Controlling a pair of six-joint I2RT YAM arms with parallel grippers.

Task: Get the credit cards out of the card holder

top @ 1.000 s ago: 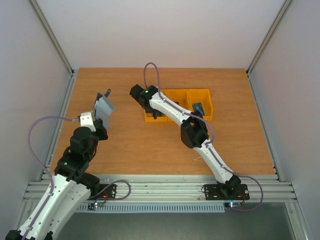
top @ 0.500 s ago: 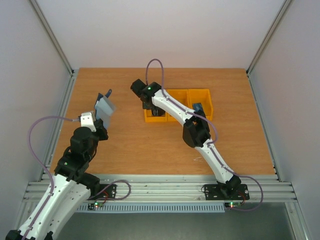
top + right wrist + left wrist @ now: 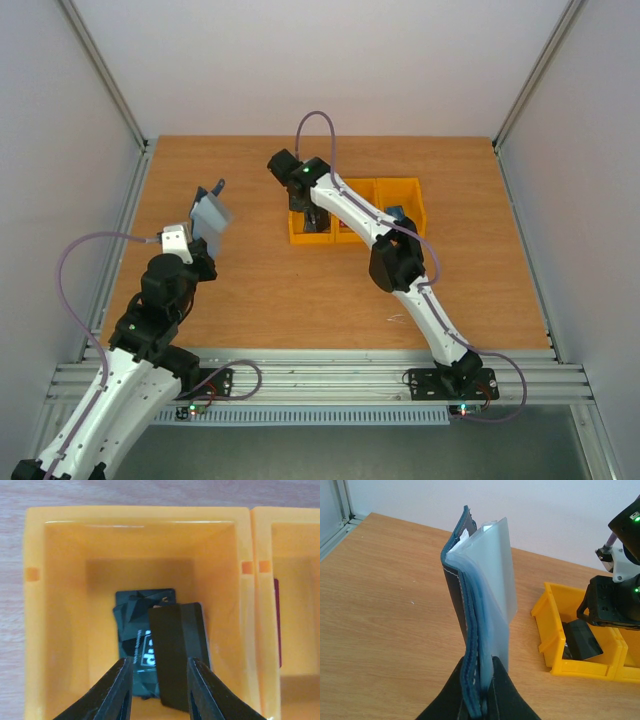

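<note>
Near edge: both arm bases are bolted to the rail, left and right.

Left pincer (image 3: 482,702): clamped tight on the bottom edge of the holder (image 3: 470,605). The holder stands upright above the left part of the bench (image 3: 280,300), with its navy cover on the left. Its clear sleeves (image 3: 495,570) fan out slightly to the right. No card shows in the sleeves from this side, and no brand is visible on the cover.

Mid bench: bare wood lies between the holder and the bins (image 3: 412,185). The holder is well apart from them. A wider bare strip runs in front of the bins and to their right, up to the side wall (image 3: 590,200).

Bins: three orange ones touch side by side in a row.

Right pincer (image 3: 159,665): hangs over the left bin (image 3: 35,610). Its jaws are parted narrowly and grip nothing.

Left bin: a black card (image 3: 132,615) with a faceted pattern lies on the floor. Its white print is partly hidden by another card and unreadable. A plain dark card (image 3: 177,630) overlaps its right side.

Middle bin (image 3: 260,530): the edge of a red card (image 3: 276,625) lies against its left wall.

Right bin: a blue card (image 3: 399,214) is partly hidden by the arm.
</note>
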